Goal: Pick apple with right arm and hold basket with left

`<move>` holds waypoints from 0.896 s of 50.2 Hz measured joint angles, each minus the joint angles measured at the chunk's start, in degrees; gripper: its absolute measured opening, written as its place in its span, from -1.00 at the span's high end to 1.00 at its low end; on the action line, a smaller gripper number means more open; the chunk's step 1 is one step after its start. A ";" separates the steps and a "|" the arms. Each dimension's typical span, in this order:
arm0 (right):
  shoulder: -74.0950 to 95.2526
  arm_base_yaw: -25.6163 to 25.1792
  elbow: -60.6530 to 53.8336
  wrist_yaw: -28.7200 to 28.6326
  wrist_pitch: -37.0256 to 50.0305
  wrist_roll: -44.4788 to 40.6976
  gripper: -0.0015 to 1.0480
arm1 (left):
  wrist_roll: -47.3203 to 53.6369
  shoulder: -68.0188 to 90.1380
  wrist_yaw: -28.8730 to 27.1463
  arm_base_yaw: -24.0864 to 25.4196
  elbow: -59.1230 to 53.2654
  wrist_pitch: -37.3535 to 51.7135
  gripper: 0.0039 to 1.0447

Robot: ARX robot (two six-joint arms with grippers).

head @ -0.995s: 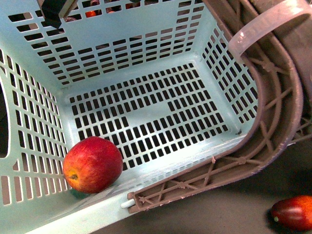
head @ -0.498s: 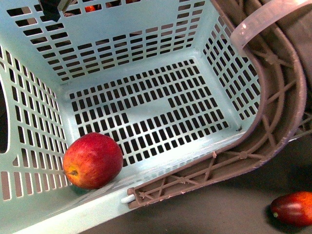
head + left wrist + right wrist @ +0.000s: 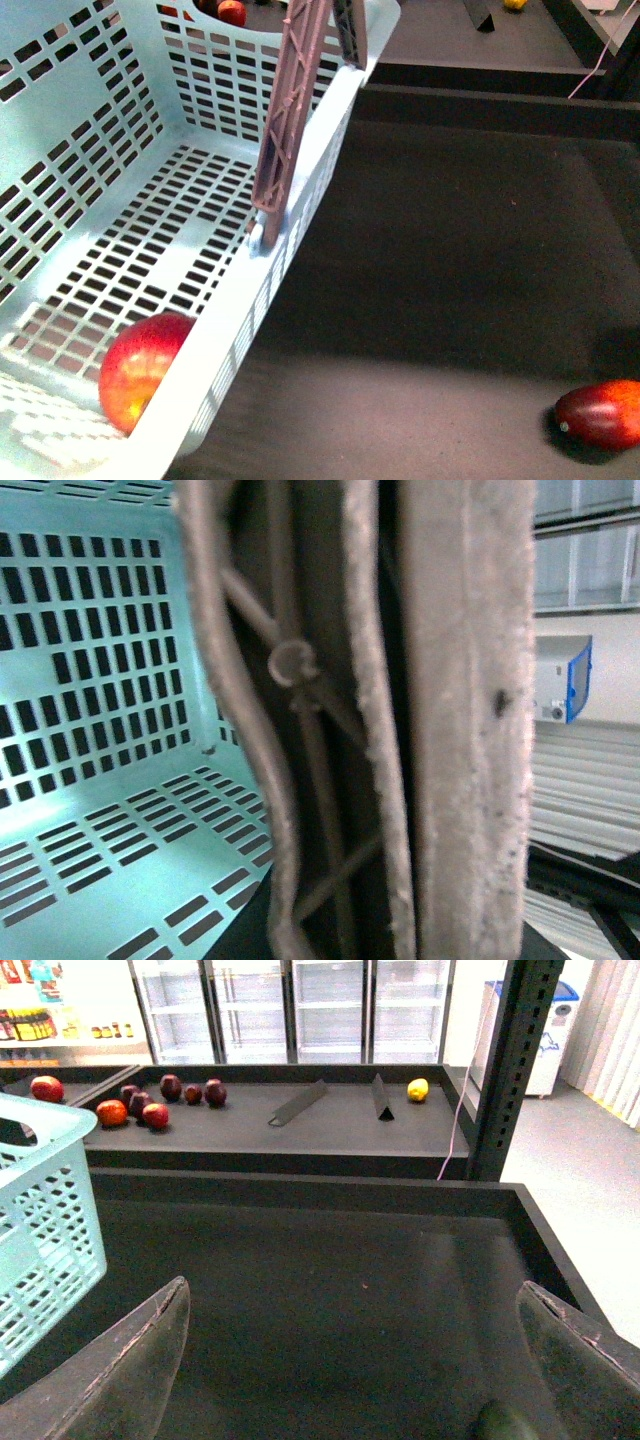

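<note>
Container: large light aqua slotted plastic basket (image 3: 215, 330), tilted, with its brown lattice swing handle (image 3: 285, 140) standing up from the rim.
Contents: one round red apple with a yellowish patch (image 3: 140, 372), lying on the slotted floor in the basket's near corner, against the wall.
Outside the basket, well apart on the dark shelf surface (image 3: 430, 260): one elongated oval red-orange fruit (image 3: 600, 413).
Your right gripper (image 3: 350, 1380) — jaws spread wide, nothing between them, beside the basket and clear of it.
Your left gripper — its wrist view is filled by the handle; you cannot tell how the jaws stand.
</note>
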 joint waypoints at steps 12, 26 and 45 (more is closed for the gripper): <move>0.00 0.00 0.00 0.00 0.00 0.00 -0.83 | -3.13 11.30 3.61 7.74 6.10 -0.15 0.71; 0.00 0.00 0.00 0.00 0.00 0.00 -0.83 | 0.11 19.96 6.60 11.56 10.78 -1.44 0.71; 0.00 0.00 0.00 0.00 0.00 0.00 -0.83 | 0.70 23.76 6.93 17.70 10.47 1.55 0.71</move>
